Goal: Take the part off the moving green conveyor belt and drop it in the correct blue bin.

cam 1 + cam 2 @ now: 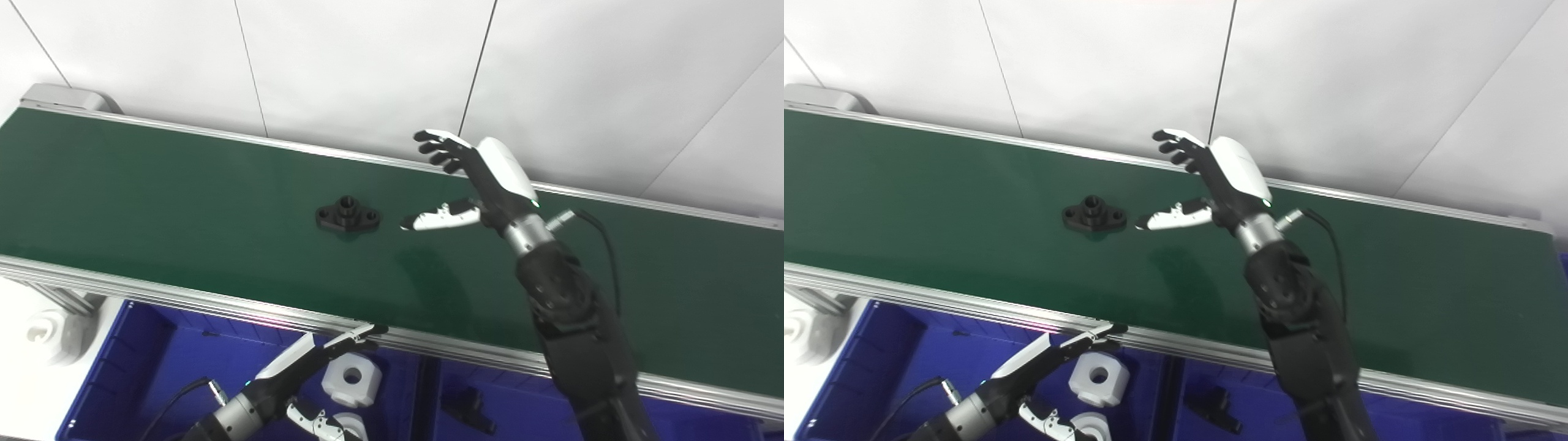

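Observation:
A black flanged part [347, 215] with a raised round hub lies on the green conveyor belt [153, 196], near its middle. My right hand [471, 180] is open above the belt, just to the right of the part, fingers spread and thumb pointing at it, not touching. My left hand [306, 383] is open and empty, low over the left blue bin [141, 361], fingers stretched toward the belt's front rail. In the right eye view the part [1094, 216] and right hand [1213, 177] stand the same way.
The left blue bin holds white round parts [351, 380]. A right blue bin [686, 422] holds a black part [468, 409]. The belt's aluminium front rail [184, 294] runs between belt and bins. A white object [52, 334] sits at far left. A white wall is behind.

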### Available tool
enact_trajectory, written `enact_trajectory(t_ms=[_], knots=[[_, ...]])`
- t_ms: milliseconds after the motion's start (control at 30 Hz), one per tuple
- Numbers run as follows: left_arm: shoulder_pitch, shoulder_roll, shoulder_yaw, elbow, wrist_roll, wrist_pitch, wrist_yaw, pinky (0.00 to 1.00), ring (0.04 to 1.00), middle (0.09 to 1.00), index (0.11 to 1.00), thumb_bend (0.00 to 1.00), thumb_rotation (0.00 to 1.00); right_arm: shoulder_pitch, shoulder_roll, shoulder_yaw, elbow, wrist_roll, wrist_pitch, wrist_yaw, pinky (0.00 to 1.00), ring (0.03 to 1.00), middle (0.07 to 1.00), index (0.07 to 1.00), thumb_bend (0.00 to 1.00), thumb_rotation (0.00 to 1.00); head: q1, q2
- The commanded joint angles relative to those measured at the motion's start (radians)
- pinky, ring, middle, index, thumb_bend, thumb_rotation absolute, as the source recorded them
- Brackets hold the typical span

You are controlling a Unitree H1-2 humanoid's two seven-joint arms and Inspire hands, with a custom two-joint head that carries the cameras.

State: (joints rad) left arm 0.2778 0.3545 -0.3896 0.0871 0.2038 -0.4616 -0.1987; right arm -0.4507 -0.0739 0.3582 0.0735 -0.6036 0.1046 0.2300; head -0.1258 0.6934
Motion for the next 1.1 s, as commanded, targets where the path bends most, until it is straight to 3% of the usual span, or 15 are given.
enact_trajectory(t_ms=[0,300,433,600,733,933,1033,1067], knots=[[0.010,0.028,-0.009,-0.012,0.008,-0.008,0.022,0.91,0.949,0.971,0.939,0.90,0.34,-0.054,0.008,0.008,0.005,-0.018,0.008,-0.012,0.64,0.717,0.767,0.836,0.84,0.28,0.000,0.005],[0.031,0.035,-0.023,-0.032,0.032,-0.008,0.058,0.87,0.916,0.947,0.927,0.91,0.34,-0.105,0.016,0.059,0.129,-0.063,0.015,-0.016,0.62,0.708,0.778,0.842,0.84,0.26,0.010,0.005],[0.029,0.041,-0.041,-0.035,0.023,-0.008,0.082,0.79,0.847,0.891,0.914,0.90,0.32,-0.115,0.019,0.081,0.152,-0.080,0.036,0.000,0.63,0.716,0.776,0.848,0.84,0.24,0.005,-0.001],[0.035,0.029,-0.040,-0.031,-0.093,-0.008,0.027,0.78,0.837,0.879,0.904,0.88,0.28,-0.130,0.018,0.110,0.198,-0.096,0.023,-0.003,0.55,0.650,0.733,0.847,0.82,0.21,0.000,-0.001],[0.041,0.015,-0.032,-0.028,-0.114,-0.008,0.000,0.79,0.841,0.876,0.890,0.88,0.30,-0.143,0.017,0.140,0.229,-0.113,0.022,0.004,0.63,0.741,0.785,0.865,0.82,0.23,-0.003,-0.006],[0.043,0.005,-0.027,-0.023,-0.119,-0.007,-0.035,0.78,0.826,0.861,0.879,0.88,0.31,-0.169,0.019,0.174,0.283,-0.149,0.027,-0.004,0.68,0.773,0.806,0.879,0.85,0.24,-0.003,-0.005],[0.043,0.002,-0.026,-0.028,-0.105,-0.007,-0.041,0.80,0.840,0.872,0.881,0.89,0.31,-0.185,0.010,0.198,0.305,-0.174,0.024,0.003,0.68,0.751,0.784,0.877,0.84,0.23,0.001,0.001],[0.042,0.002,-0.026,-0.029,-0.094,-0.007,-0.040,0.81,0.852,0.885,0.890,0.89,0.32,-0.190,0.006,0.206,0.312,-0.184,0.023,0.005,0.60,0.662,0.723,0.873,0.84,0.24,0.001,0.001]])
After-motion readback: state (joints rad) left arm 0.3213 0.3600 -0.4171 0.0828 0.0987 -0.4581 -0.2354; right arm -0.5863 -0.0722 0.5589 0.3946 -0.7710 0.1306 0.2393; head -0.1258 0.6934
